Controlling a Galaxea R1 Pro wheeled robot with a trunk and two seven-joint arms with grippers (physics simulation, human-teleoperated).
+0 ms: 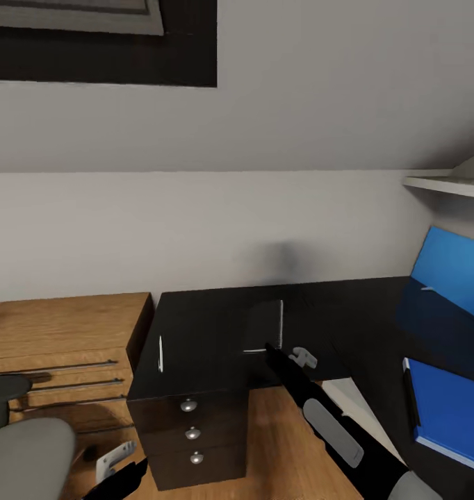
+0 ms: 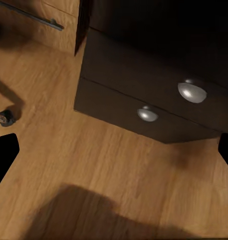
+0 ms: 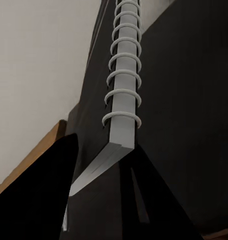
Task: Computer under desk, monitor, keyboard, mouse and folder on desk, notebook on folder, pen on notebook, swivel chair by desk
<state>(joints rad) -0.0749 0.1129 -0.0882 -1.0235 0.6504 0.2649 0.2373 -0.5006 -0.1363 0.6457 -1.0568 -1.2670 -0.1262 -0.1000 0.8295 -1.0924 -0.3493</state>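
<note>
I bring my right pincer (image 1: pixel 270 347), open, around the notebook (image 1: pixel 263 325) on the bench (image 1: pixel 202 326); next I must close.

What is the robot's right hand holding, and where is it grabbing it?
The right gripper is closing around the notebook at its near corner, beside the spiral binding. A firm grip cannot be told. The left gripper holds nothing.

right end effector (image 1: pixel 273 352) extended forward, left end effector (image 1: pixel 115 462) hanging low.
</note>
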